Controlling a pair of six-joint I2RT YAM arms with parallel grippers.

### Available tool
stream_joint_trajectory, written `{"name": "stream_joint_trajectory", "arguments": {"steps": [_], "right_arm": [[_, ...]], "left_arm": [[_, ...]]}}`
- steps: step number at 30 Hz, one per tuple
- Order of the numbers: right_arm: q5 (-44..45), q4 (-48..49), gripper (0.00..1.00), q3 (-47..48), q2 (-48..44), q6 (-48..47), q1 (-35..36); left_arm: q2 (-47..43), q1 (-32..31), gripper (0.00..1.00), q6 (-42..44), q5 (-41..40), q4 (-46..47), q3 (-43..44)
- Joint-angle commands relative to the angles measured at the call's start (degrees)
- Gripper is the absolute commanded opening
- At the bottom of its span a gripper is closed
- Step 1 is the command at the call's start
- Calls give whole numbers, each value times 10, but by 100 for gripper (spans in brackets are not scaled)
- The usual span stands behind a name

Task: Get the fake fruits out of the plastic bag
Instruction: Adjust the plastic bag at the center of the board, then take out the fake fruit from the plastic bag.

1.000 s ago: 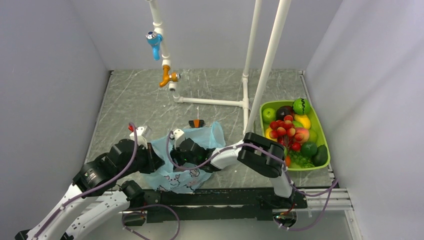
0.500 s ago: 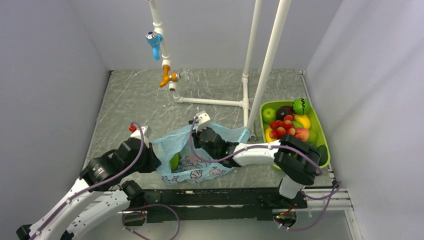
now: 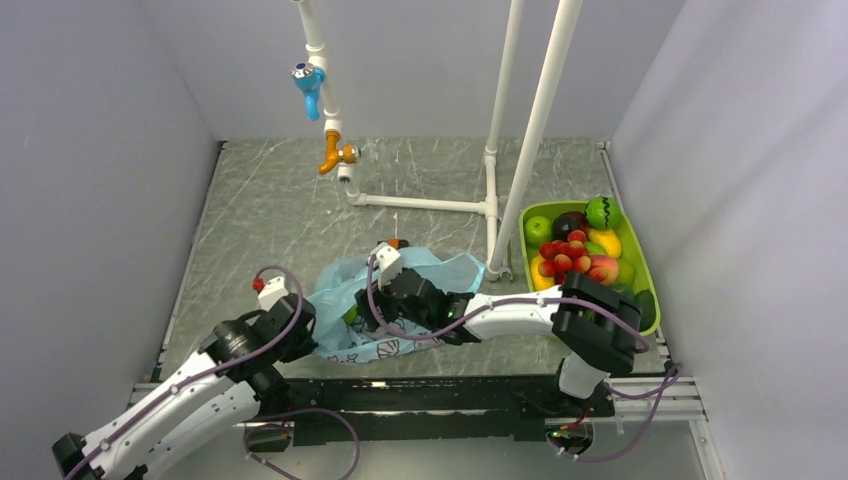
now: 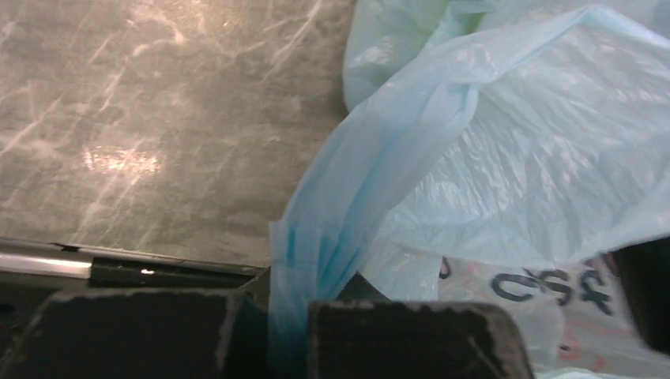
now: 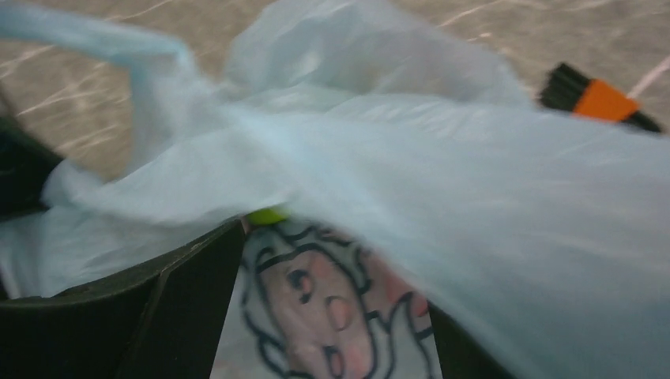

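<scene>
The light-blue plastic bag [image 3: 420, 275] lies crumpled near the table's front edge. My left gripper [image 3: 300, 322] is shut on a twisted handle strip of the bag [image 4: 332, 229], at the bag's left end. My right gripper [image 3: 392, 292] sits on the middle of the bag, jaws spread wide. In the right wrist view the pink-and-dark print [image 5: 332, 316] lies between its fingers [image 5: 186, 308], under a fold of the bag [image 5: 474, 181]. A bit of a green fruit [image 3: 350, 314] shows inside the bag, and it peeks out by the left finger in the right wrist view [image 5: 267, 215].
A green tray [image 3: 655, 300] full of fake fruits stands at the right. A white pipe frame [image 3: 491, 205] with a blue and orange tap [image 3: 333, 152] rises behind the bag. A small black-and-orange object [image 5: 604, 99] lies just beyond the bag.
My right gripper has moved up and slightly to the right. My left gripper has pulled the handle back toward the near left, bunching the bag.
</scene>
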Motion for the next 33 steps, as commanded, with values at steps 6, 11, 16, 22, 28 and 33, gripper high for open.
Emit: {"name": "stream_joint_trajectory", "arguments": {"steps": [6,11,16,22,28,33], "right_arm": [[-60,86,66,-20,56,65,65],[-35,138,54,-40,89,99,69],[20,102,58,-28,47,139,55],[37,72,74,33,79,173,42],[13,100,87,51,103,188,20],[8,91,86,74,131,186,6]], "left_arm": [[-86,-9,0,-34,-33,38,-16],[-86,-10,0,-51,-23,35,-28],[-99,-9,0,-56,-15,44,-48],[-91,-9,0,-46,1,60,-57],[-101,-10,0,-43,10,61,-62],[-106,-11,0,-38,4,63,-55]]}}
